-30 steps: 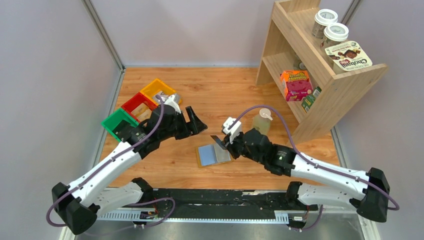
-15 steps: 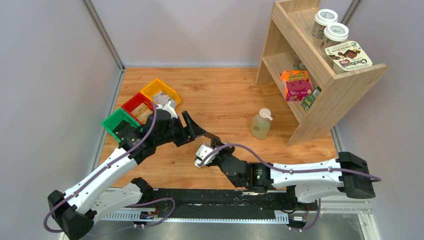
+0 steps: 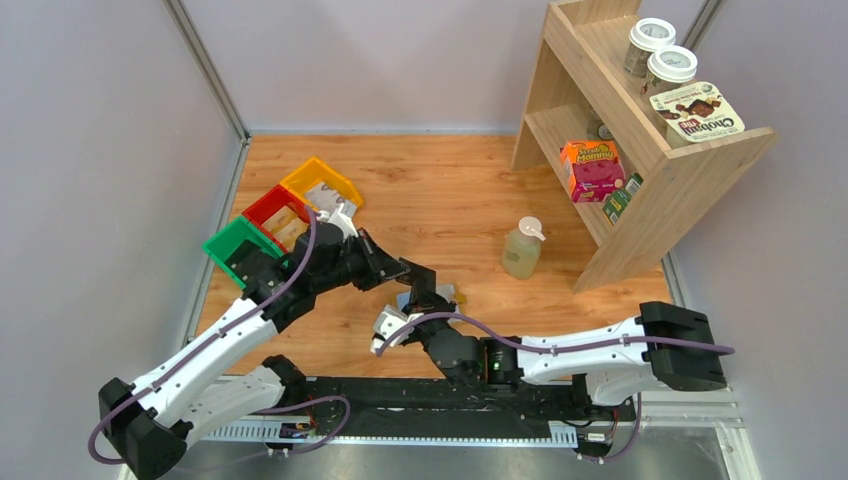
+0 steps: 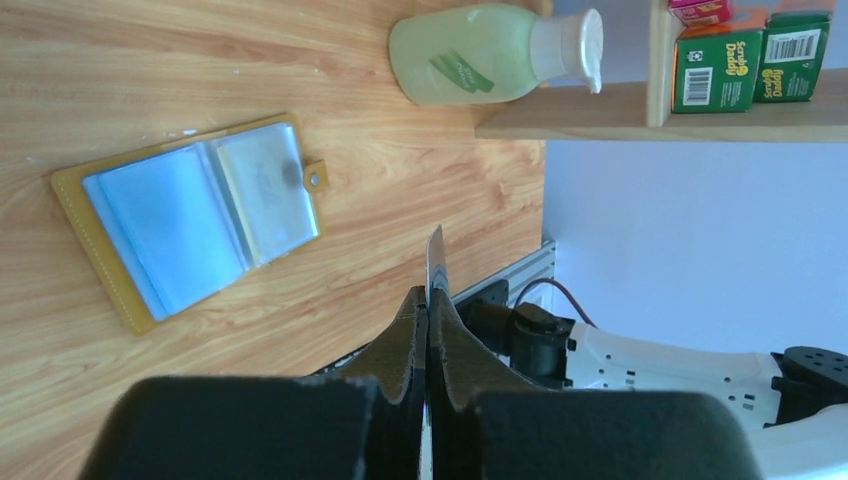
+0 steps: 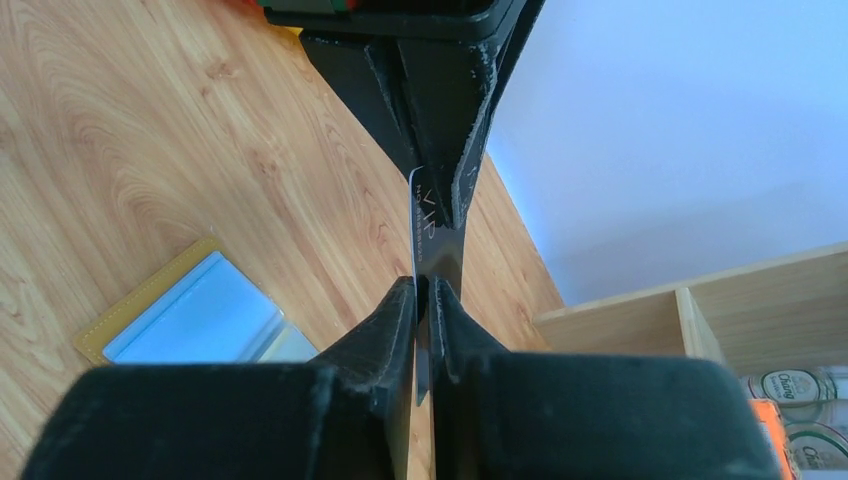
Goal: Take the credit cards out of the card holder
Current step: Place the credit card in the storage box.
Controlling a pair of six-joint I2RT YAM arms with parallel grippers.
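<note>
The mustard-yellow card holder (image 4: 190,215) lies open on the wooden table, with pale blue cards showing in its clear sleeves (image 5: 190,310). From above only parts of the sleeves and a yellow edge show past the arms. One dark credit card (image 5: 432,225) stands on edge in the air between both grippers. My left gripper (image 4: 428,300) is shut on one edge of it. Its black fingers (image 5: 440,100) clamp the card's top in the right wrist view. My right gripper (image 5: 422,290) holds the opposite edge, with only a hairline slit beside the card. The two grippers meet above the holder (image 3: 412,288).
A soap bottle (image 3: 522,248) stands right of the holder. A wooden shelf (image 3: 640,130) with boxes and jars fills the back right. Green, red and yellow bins (image 3: 280,215) sit at the left behind the left arm. Grey walls close in both sides.
The right arm moved a little and turned its gripper, bringing the card up to the left gripper. The left gripper shut on the card. The right fingers have eased slightly.
</note>
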